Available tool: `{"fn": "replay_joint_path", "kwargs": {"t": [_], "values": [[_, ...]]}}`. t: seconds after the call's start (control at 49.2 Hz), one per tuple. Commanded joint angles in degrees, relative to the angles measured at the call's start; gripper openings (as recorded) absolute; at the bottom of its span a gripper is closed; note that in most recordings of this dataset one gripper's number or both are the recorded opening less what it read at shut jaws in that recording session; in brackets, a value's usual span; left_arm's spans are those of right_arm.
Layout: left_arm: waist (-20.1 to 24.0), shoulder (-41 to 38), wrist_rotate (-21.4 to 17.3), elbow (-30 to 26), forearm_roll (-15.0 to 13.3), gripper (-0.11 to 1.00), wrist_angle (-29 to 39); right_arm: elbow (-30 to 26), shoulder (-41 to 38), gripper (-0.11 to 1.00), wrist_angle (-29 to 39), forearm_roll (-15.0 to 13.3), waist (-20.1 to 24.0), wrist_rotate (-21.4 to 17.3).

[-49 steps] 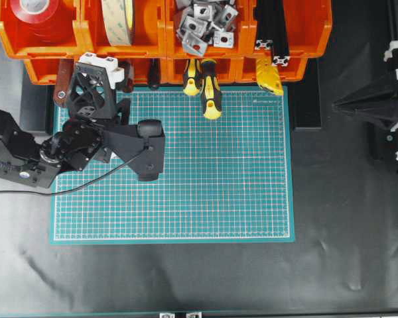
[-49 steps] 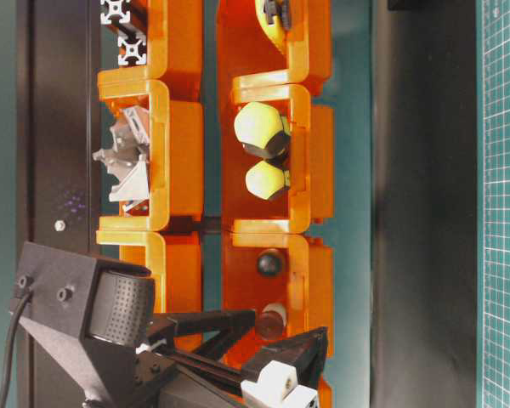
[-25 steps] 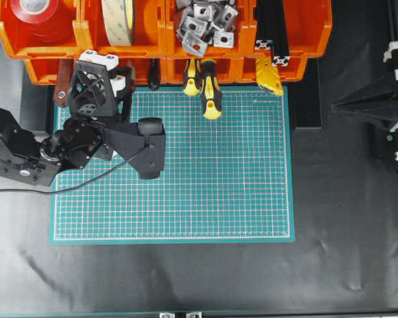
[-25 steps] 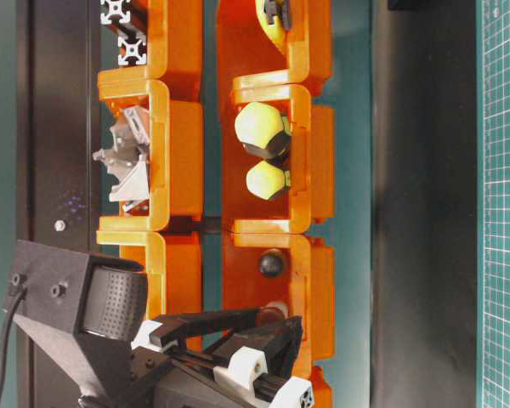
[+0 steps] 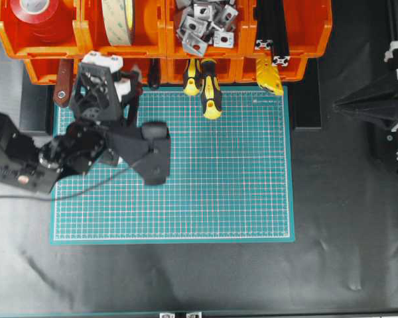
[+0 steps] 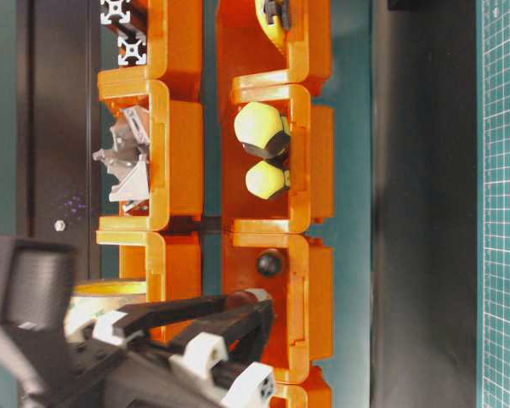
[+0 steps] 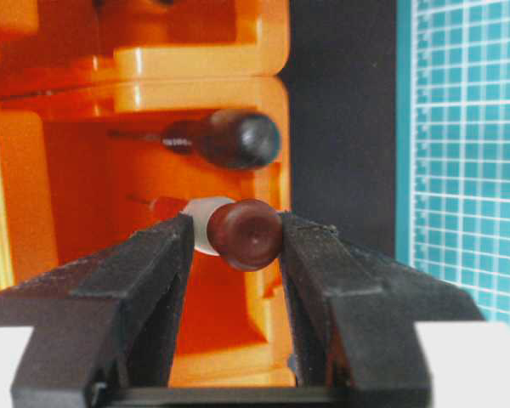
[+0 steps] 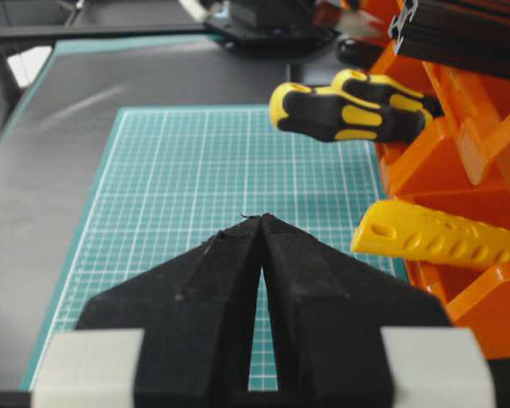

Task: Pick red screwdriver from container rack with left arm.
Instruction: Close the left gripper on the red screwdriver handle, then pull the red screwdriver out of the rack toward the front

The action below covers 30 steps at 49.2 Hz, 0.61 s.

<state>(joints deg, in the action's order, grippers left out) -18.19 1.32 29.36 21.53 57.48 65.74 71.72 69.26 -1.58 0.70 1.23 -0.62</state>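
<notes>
Red screwdriver (image 7: 238, 231), dark red cap, white band; left gripper (image 7: 234, 246) clamped on it; right gripper (image 8: 261, 223) closed

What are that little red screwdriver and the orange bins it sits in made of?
The red screwdriver looks like smooth, slightly glossy plastic: dark red end cap, white band; its thin shaft behind is too blurred to judge, probably steel. The container rack looks like moulded glossy plastic, with rounded edges and soft highlights.

A: The container rack (image 5: 305, 30)?
B: Bright orange. The red screwdriver (image 7: 238, 231) has a dark red cap and white band.
A: The mat (image 5: 239, 179)?
B: Teal, white grid.
</notes>
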Motion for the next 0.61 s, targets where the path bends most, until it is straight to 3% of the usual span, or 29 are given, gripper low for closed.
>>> {"fn": "replay_joint_path", "kwargs": {"t": [0.0,0.203,0.407,0.59], "values": [[-2.9,1.1,0.0,-2.5,0.3,0.33,1.6,-1.1,0.1,-0.01,-0.3,0.2,0.0,-0.2],[-9.0,2.2,-0.3,-6.1,0.3,0.29,6.8,-1.8,1.3,-0.01,0.4,0.5,0.0,-1.8],[-16.6,4.1,-1.3,-10.0,0.3,0.24,11.2,-2.3,1.7,-0.01,0.4,0.5,-0.1,-6.5],[-22.9,4.4,-10.2,-16.0,0.3,0.23,13.1,-3.2,3.0,-0.01,1.8,0.5,-0.1,-10.9]]}}
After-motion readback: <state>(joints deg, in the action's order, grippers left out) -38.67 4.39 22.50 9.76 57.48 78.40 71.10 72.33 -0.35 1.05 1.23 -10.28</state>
